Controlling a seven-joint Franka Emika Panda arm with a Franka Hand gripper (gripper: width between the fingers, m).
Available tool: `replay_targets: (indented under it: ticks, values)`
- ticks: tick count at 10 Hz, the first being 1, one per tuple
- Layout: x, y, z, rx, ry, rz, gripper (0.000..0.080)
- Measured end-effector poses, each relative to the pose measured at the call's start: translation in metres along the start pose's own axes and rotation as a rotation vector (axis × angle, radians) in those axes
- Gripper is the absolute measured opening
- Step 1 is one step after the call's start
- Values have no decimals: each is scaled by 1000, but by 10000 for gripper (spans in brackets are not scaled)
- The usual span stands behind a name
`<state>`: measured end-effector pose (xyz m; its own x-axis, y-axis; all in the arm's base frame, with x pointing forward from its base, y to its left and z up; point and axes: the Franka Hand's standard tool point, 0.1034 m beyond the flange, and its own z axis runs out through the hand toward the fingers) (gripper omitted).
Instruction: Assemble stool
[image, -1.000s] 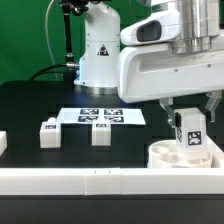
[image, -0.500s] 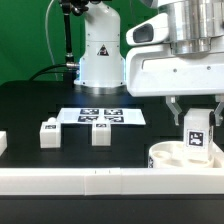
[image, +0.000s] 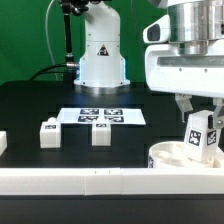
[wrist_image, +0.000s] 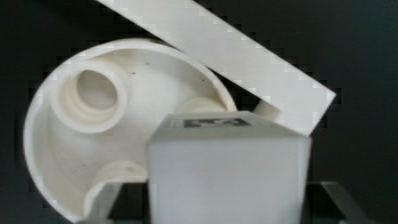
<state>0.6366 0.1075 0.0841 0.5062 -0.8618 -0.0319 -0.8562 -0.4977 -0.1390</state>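
You had the gripper (image: 203, 112) pinching a leg (image: 203, 135): jaws clamped on the block's two sides, tag facing the exterior camera, the block leaning a touch off upright. That leg hung right over the seat disc (image: 176, 158), its lower end down at the rim, and whether it touched the seat I couldn't tell. The seat disc lay at the bench's (image: 30, 105) front edge, up against the white rail (image: 90, 181), toward the exterior view's right. Mid-bench, a loose leg (image: 48, 133) and a second loose leg (image: 100, 133) stood side by side, apart from each other, just in front of the marker board (image: 100, 116) and well clear of the seat.
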Motion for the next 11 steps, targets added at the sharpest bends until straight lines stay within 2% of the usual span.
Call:
replay_targets:
  ticks: [2,5,7,8,10,11]
  values:
    - [0,0,0,8,-15,121,338]
    - [-1,0,1,8,-20,126,338]
    - [-1,-2,-3,16,-20,44,577]
    - [-2,-5,-8,24,-19,23,627]
    - [1,-9,-21,45,-9,-198,645]
    - [1,-8,-18,42,-9,-249,648]
